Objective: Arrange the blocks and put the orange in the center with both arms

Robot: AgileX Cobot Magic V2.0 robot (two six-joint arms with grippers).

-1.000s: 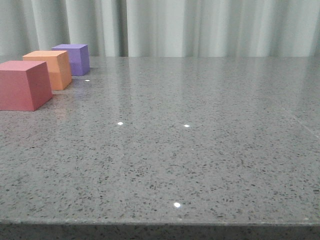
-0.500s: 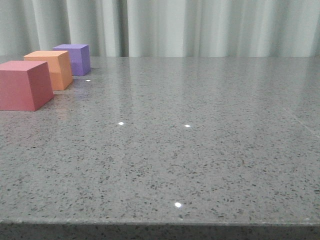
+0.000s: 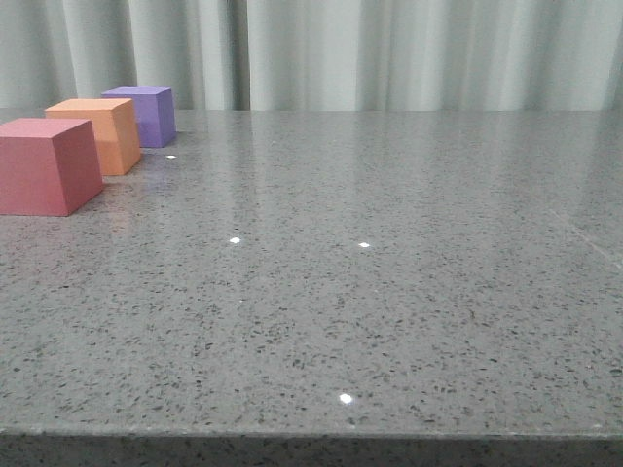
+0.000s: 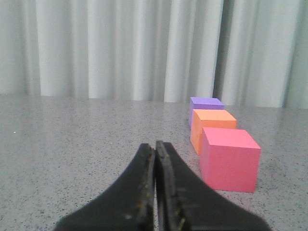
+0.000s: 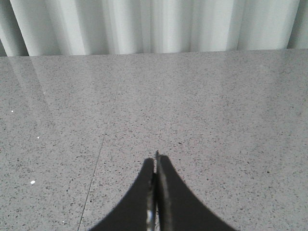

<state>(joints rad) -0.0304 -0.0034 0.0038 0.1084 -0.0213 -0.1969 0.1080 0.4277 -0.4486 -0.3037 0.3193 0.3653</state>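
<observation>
Three cubes stand in a row at the table's far left in the front view: the red-pink cube (image 3: pixel 47 165) nearest, the orange cube (image 3: pixel 99 134) behind it, the purple cube (image 3: pixel 144 114) farthest. No gripper shows in the front view. In the left wrist view my left gripper (image 4: pixel 155 144) is shut and empty, low over the table, with the red-pink cube (image 4: pixel 229 159) close beside its tips, then the orange cube (image 4: pixel 211 127) and the purple cube (image 4: pixel 204 106) beyond. In the right wrist view my right gripper (image 5: pixel 156 159) is shut and empty over bare tabletop.
The grey speckled glossy tabletop (image 3: pixel 370 272) spreads wide to the right of the cubes. A pale pleated curtain (image 3: pixel 389 53) hangs behind the table's far edge. A thin seam line (image 5: pixel 96 168) runs across the tabletop near my right gripper.
</observation>
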